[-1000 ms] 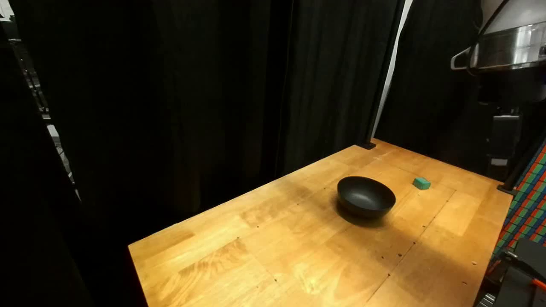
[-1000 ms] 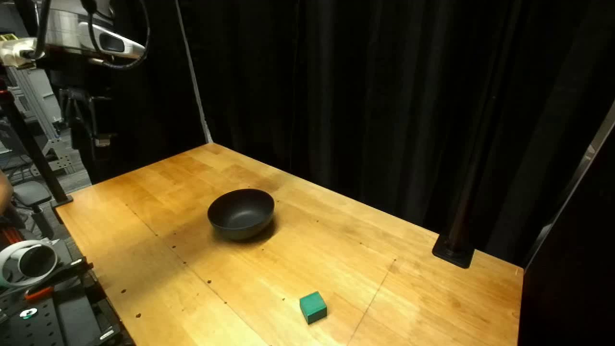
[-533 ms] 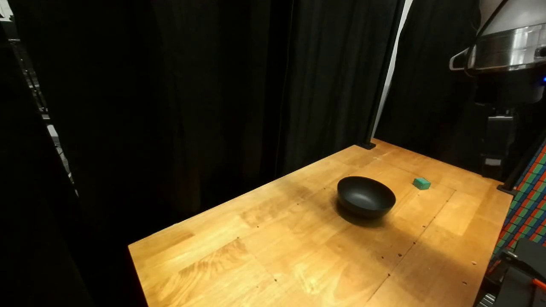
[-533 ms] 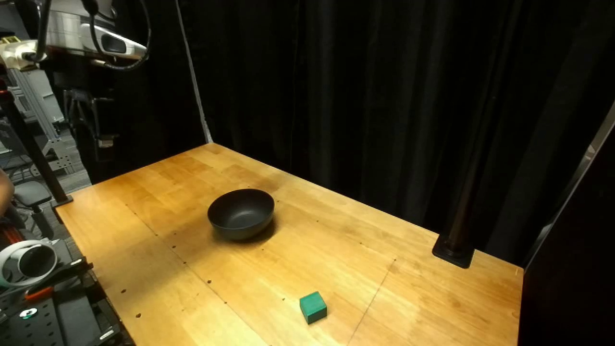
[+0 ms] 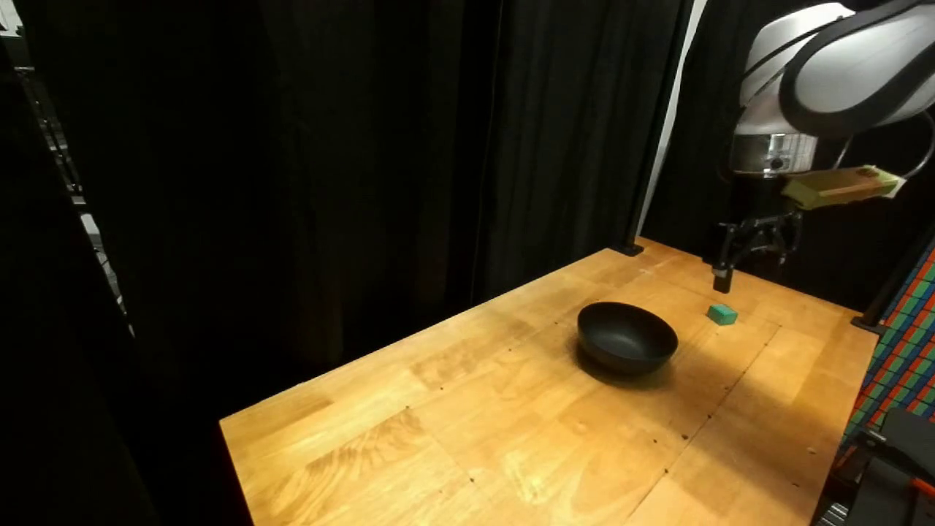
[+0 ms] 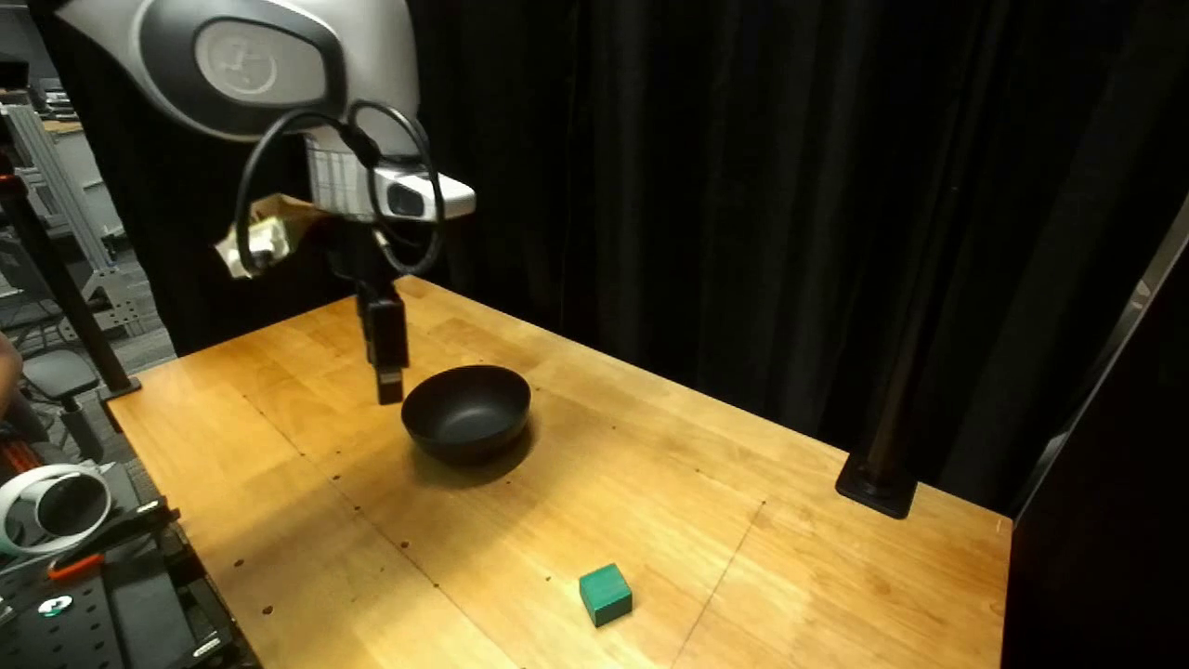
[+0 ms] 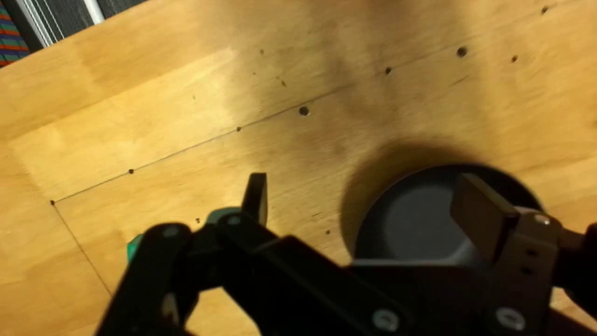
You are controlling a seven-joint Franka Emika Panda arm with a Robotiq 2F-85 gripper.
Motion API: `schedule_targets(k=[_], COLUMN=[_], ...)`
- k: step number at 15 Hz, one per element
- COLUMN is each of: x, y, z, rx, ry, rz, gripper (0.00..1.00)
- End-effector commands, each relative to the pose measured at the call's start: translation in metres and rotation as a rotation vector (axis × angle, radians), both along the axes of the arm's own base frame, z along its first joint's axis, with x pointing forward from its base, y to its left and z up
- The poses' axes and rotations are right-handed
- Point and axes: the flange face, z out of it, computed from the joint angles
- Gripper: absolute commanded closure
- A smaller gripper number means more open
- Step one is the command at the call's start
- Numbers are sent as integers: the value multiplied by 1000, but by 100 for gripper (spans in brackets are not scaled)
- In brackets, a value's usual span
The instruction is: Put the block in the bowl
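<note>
My black two-finger gripper point(image 7: 371, 200) is spread wide, with nothing pinched between its dark, flat fingertips point(image 7: 480, 217), and it hangs above the light-brown wooden table point(image 6: 743, 576) without touching it. In an exterior view the small green cube-like block point(image 6: 606, 595) sits on the tabletop toward half past four from the gripper, and toward five o'clock from the round, shallow black bowl point(image 6: 466, 413), outside it and well apart.

I judge the coming move turns on that sideways offset. In the wrist view the block shows only as a green sliver just below nine o'clock from the gap between my fingers, mostly masked by the finger linkage on that side. The bowl lies toward three o'clock, with one fingertip overlapping it. So I read myself as nearer the bowl than the block; I would travel toward nine o'clock before descending, since dropping straight down here might catch the bowl's rim. I make out no long axis on the block to favour one grip, and with so much of it hidden I cannot tell how its faces stand to my fingers.
</note>
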Motion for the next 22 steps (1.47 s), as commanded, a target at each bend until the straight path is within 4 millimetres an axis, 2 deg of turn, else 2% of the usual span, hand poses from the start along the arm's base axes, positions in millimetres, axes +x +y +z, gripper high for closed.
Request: schedule_targets(k=[1,5,7,9,12,15,18,22], x=[48,77,85,92,100,103,101,90], y=[-69,-152,-182,-203,-223,-237,-246,-248], z=[-40,-87,-106,-124,-146,-158,-163,-159], rx=[-29,-71,-87,-88,-88,-102,-132,-187], ry=[-47,-89,-104,-119,-141,-158,-157,-101], rz=[-198,-416,-525,-636,-798,-956,-1116,-1304], gripper=[0,0,0,0,0,0,0,0])
